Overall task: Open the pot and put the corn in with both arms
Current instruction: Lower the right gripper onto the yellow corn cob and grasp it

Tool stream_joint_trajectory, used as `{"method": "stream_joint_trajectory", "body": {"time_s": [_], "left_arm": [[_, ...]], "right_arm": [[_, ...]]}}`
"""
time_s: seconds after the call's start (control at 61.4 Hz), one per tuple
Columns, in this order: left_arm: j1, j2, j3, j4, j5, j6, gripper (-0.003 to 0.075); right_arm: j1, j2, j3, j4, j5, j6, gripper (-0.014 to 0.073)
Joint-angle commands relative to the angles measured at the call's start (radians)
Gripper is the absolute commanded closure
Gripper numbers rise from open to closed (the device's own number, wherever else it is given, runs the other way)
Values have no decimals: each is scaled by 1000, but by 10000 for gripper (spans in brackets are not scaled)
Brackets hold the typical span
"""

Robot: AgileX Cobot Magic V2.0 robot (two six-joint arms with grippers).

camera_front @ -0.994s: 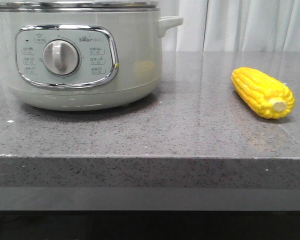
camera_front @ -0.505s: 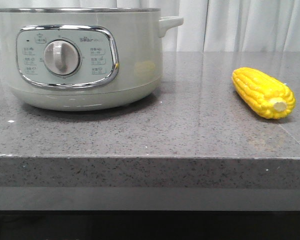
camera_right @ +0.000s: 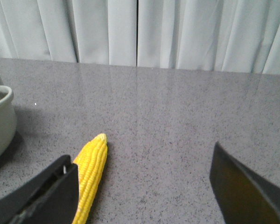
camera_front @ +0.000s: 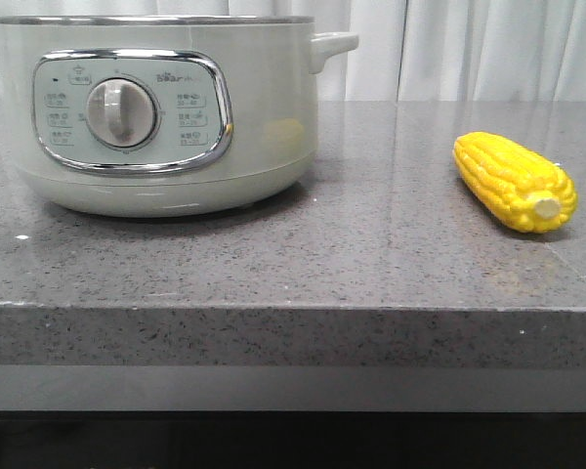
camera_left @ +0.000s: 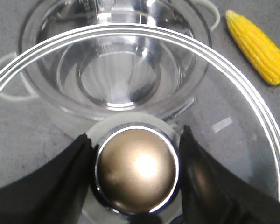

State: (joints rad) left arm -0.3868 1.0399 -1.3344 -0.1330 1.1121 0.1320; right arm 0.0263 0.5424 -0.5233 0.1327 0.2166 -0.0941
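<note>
The pale greenish-white pot (camera_front: 166,117) stands at the left of the counter, its top bare in the front view. My left gripper (camera_left: 135,136) is shut on the round metal knob (camera_left: 136,170) of the glass, steel-rimmed lid (camera_left: 252,93) and holds it above the open pot (camera_left: 186,18). The yellow corn (camera_front: 515,181) lies on the counter to the right of the pot; it also shows in the left wrist view (camera_left: 259,46). My right gripper (camera_right: 142,186) is open well above the counter, with the corn (camera_right: 91,172) beside its left finger. Neither gripper shows in the front view.
The grey speckled counter (camera_front: 371,254) ends in a front edge near the camera. White curtains (camera_right: 140,32) hang behind it. The pot's side handle (camera_right: 2,98) is at the edge of the right wrist view.
The lid's steel rim, on top of the pot a second ago, has risen out of the front view. The corn and pot have not moved.
</note>
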Motion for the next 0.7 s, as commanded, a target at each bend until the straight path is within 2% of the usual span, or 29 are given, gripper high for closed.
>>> {"method": "stream_joint_trajectory", "body": {"time_s": [0.0,0.31,0.489,0.684], "left_arm": [[-5,-115,86,-27,-136,-7,469],[-5,-471,421,-29,-222,-7,469],[-5,-638,528,-29,-257,-7,469],[-5,-739,570,-29,-268,-7,469]], "right_arm": [[-4,35,-38,-9,-80,-8,1],[5,216,-65,16,-56,-7,1],[22,405,-190,80,60,-7,1],[58,660,-378,141,186,-7,1]]}}
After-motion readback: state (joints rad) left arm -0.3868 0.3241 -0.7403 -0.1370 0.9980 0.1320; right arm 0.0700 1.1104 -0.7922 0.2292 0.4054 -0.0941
